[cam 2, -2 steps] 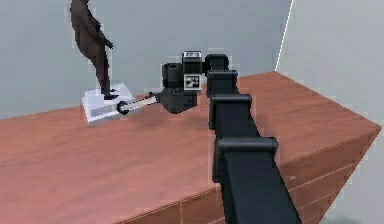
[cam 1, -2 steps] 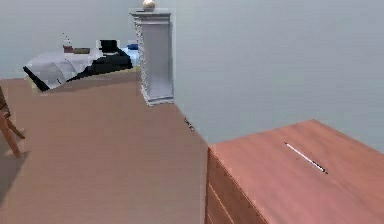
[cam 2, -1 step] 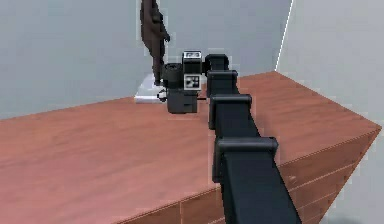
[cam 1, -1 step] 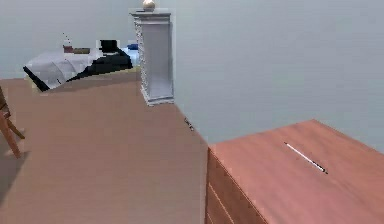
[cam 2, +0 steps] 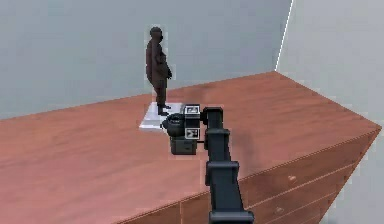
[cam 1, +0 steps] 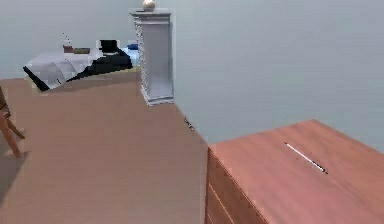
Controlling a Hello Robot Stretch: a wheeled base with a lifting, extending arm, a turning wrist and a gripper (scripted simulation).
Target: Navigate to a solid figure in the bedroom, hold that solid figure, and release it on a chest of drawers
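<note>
A dark brown statue of a standing figure (cam 2: 157, 62) stands upright on a flat white base (cam 2: 158, 117) on the wooden top of a chest of drawers (cam 2: 80, 160). My arm rises from the arm side view's bottom edge. The gripper (cam 2: 176, 130) sits right by the white base, just in front of the statue. I cannot tell whether it holds anything or touches the statue. The same chest of drawers (cam 1: 290, 180) fills the forward view's lower right.
A thin pale stick-like object (cam 1: 305, 157) lies on the chest's top. A tall narrow white drawer unit (cam 1: 156, 55) with a small round thing (cam 1: 148, 5) on it stands by the wall. A bed (cam 1: 80, 65) lies beyond it. A wooden chair leg (cam 1: 8, 125) stands at left. Brown floor lies between.
</note>
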